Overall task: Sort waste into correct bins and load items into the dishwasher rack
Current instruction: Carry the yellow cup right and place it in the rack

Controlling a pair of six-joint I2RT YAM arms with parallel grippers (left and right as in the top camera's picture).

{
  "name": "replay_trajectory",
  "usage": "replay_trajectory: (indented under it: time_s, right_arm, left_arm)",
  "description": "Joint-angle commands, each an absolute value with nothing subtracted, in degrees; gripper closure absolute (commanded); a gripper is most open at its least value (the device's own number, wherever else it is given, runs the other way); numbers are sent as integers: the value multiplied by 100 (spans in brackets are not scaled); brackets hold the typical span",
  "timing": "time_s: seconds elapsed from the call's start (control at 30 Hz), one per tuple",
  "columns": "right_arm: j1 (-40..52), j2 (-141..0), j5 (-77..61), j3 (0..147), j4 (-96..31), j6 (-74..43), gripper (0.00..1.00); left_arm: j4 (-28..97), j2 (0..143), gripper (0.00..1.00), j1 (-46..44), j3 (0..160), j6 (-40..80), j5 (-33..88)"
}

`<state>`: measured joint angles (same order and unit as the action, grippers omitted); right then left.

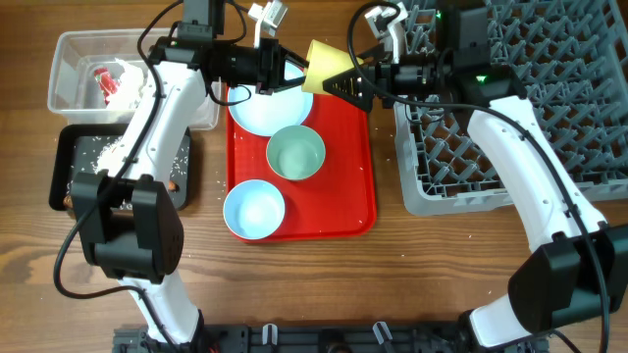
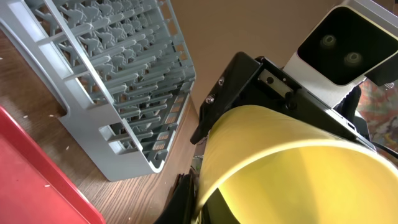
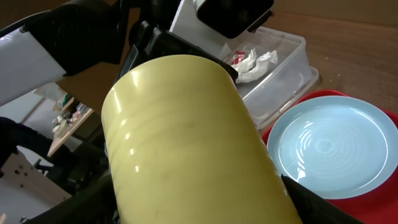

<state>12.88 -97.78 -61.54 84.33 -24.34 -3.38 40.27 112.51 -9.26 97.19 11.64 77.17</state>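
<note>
The small yellow cup [image 1: 322, 67] hangs on its side in the air above the far edge of the red tray [image 1: 343, 196], held between both arms. My left gripper [image 1: 299, 69] is shut on its rim, one finger [image 2: 184, 198] outside the wall. My right gripper [image 1: 340, 82] straddles the cup's body [image 3: 186, 143], with a finger [image 3: 311, 202] against each side. The light blue plate [image 1: 270, 108], pale green bowl [image 1: 295, 154] and light blue bowl [image 1: 254, 209] rest on the red tray. The grey dishwasher rack [image 1: 510, 127] stands to the right.
At the far left, the clear tub [image 1: 74, 59] holds crumpled tissue and a red-and-white wrapper [image 1: 113, 83]. The black tray [image 1: 69, 157] in front of it carries scattered rice [image 1: 113, 152]. Bare wooden table runs along the front.
</note>
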Motion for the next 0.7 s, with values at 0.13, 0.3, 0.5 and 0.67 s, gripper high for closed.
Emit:
replay_trajectory:
  time_s: [0.13,0.3,0.5,0.67]
  right_arm:
    - [991,-9789,-6112,8388,-2497,-622,32]
    - [751,-9636,-6125,8388,-2626,-611,33]
    - [451,-9203,-4298,8613,-4150,-626,33]
    - [-75,-8792,-2056,9454,-6501,-661,32]
  left_arm:
    - [4045,11262,72,-873,9773,1070,7234]
    - [4093,11262,71,-873,9773,1068,6932]
    - [4727,11262,68,-873,9773,1068,5332]
    - [5378,11262,69,-888,9773,1068,3765]
